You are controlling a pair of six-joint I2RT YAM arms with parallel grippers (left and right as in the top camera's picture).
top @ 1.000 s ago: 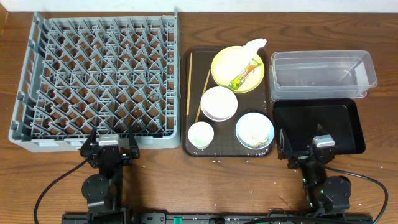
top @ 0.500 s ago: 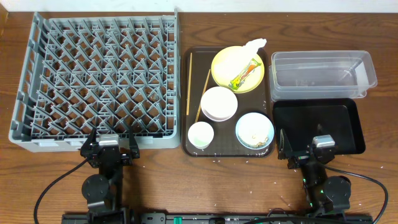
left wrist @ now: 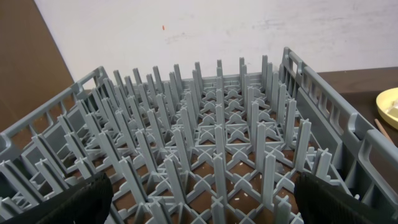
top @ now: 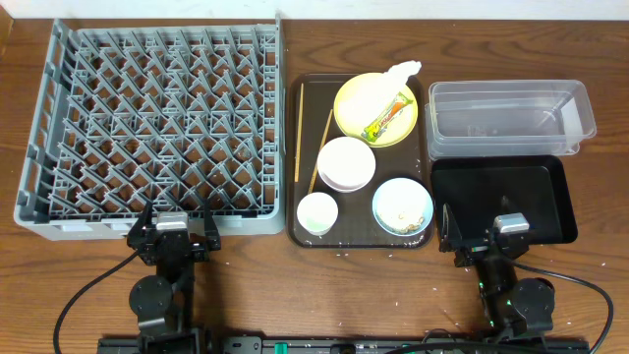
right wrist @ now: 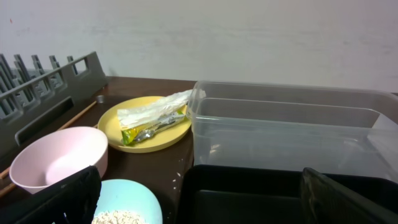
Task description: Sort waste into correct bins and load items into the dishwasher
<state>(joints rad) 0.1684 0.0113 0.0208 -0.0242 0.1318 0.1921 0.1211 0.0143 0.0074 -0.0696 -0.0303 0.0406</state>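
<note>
Evidently nothing has shifted over the last second: the left gripper and right gripper hang wide open and empty at the near desk edge. The napkin and wrapper lie on the yellow plate, which sits on the brown tray. The dish rack is bare, so sorting has seemingly not begun.

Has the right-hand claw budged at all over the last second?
No. The right gripper stays at the black tray's near edge, exactly where it was, jaws open.

Serving tray between dish rack and tub
</note>
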